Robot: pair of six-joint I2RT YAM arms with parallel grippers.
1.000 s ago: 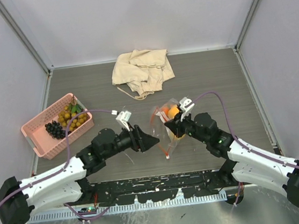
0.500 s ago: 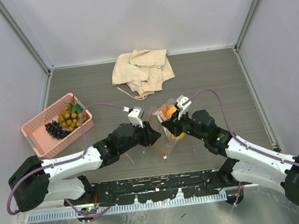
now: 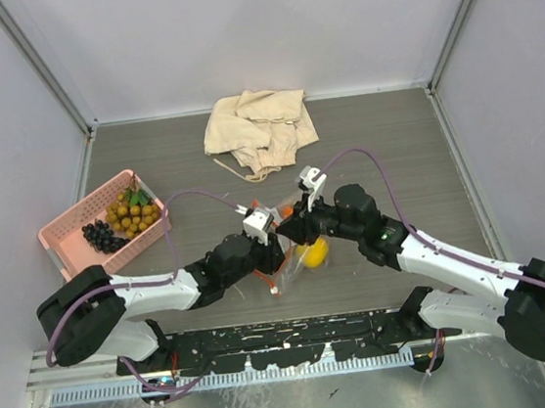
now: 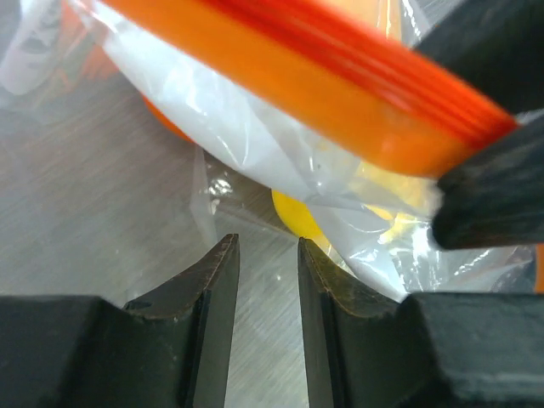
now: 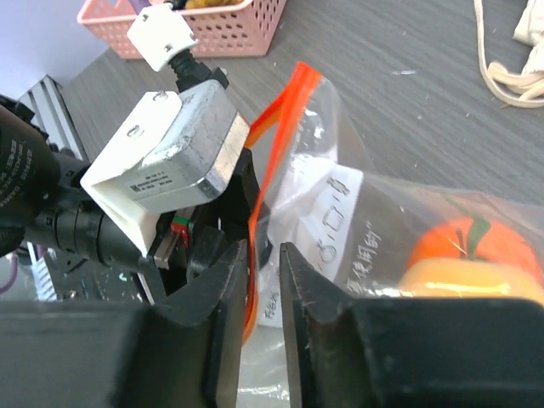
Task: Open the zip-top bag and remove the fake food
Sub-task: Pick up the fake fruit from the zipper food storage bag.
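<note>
Between the two wrists: the zip-top bag (image 5: pixel 340 212) is found, at the table's (image 3: pixel 424 147) near middle.
Bag contents: an orange fruit (image 5: pixel 463 238) and a yellow lemon (image 3: pixel 313 251) are seen inside.
Pink basket (image 3: pixel 66 249): dark grapes (image 3: pixel 101 235) and a tan berry cluster (image 3: pixel 134 213) are held, well left of the bag.
Bag look: clear, crinkled plastic with a printed label.
Zip strip (image 5: pixel 276 127): orange-red, its long axis slanted up and away from the right fingers.
Right gripper (image 5: pixel 259 251): jaws slightly parted at the strip.
Left gripper (image 4: pixel 265 246): jaws slightly parted, nothing gripped.

Grey wood-grain table (image 3: pixel 393 141), pale plain walls (image 3: pixel 253 29), metal rail (image 3: pixel 272 371) along near edge
</note>
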